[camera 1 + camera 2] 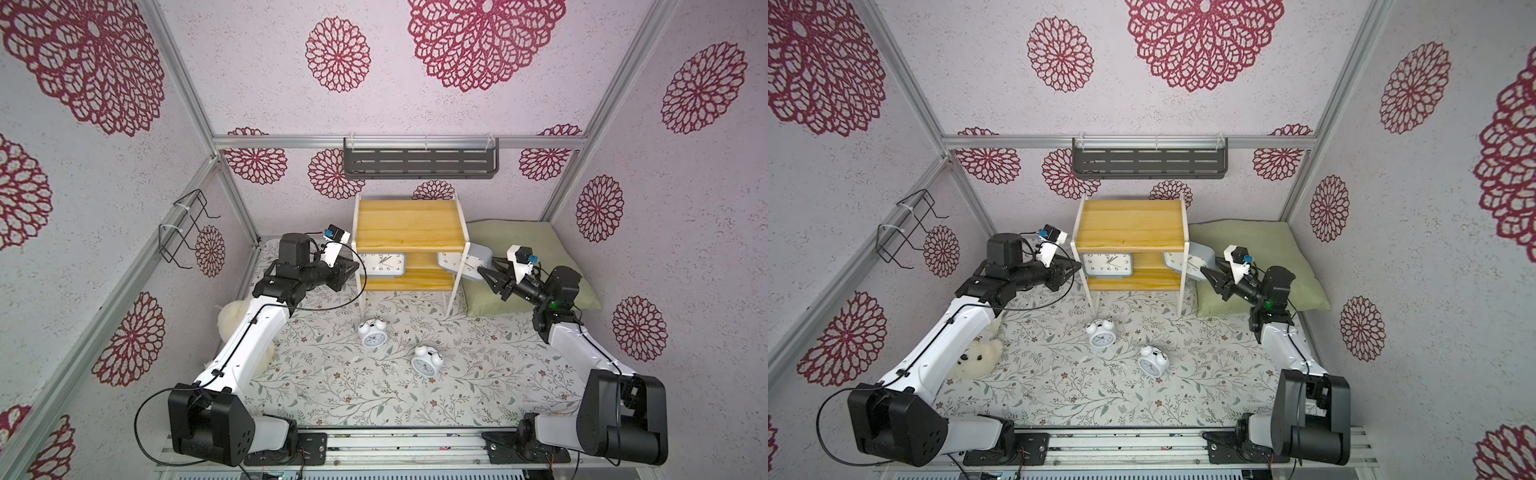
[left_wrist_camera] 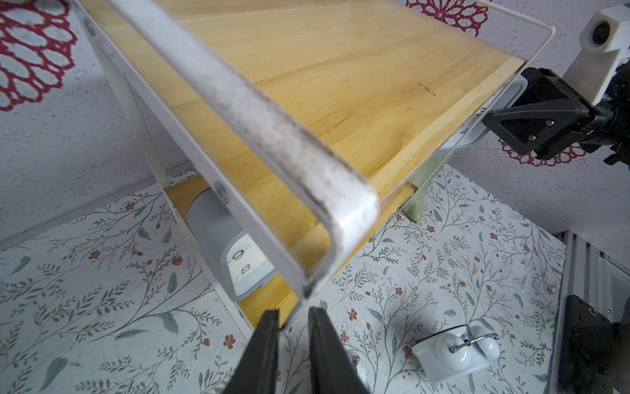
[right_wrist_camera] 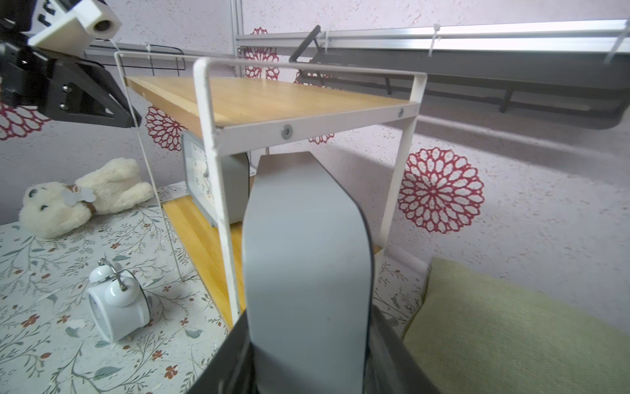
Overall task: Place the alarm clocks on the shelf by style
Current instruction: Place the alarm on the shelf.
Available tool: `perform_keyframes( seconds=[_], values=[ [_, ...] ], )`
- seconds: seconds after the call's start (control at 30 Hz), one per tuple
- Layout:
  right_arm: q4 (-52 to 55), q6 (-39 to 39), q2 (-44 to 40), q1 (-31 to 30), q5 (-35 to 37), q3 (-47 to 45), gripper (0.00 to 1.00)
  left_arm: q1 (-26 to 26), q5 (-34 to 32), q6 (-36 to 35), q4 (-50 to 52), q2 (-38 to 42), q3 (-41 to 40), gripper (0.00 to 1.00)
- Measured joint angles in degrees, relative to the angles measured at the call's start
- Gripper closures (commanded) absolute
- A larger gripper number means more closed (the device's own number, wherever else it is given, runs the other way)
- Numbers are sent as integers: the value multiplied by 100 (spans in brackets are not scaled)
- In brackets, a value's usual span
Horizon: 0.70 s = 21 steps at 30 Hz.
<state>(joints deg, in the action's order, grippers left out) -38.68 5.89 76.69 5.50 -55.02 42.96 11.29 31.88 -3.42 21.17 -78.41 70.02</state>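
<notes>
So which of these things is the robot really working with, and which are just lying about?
Part of the job:
- shelf
- grey clock on its lower board
- second grey clock, held in the right gripper

Just lying about:
- two bell clocks
- teddy
- pillow
- wall rack
- wire holder

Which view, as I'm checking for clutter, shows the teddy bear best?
The right wrist view: the teddy bear lies whole, face showing, on the floral cloth. In both top views the left arm covers part of it; the left wrist view misses it.
</notes>
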Motion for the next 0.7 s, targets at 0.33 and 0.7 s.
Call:
perform_keyframes(
  seconds=[0.33,0.7],
  values=[
    [-205,-4,1021,-2,-861,699,85,-4,0,-24,0,-2,0,78],
    [-282,-52,1961,-166,-1375,1467,86,-4,0,-116,7,0,0,78]
  ],
)
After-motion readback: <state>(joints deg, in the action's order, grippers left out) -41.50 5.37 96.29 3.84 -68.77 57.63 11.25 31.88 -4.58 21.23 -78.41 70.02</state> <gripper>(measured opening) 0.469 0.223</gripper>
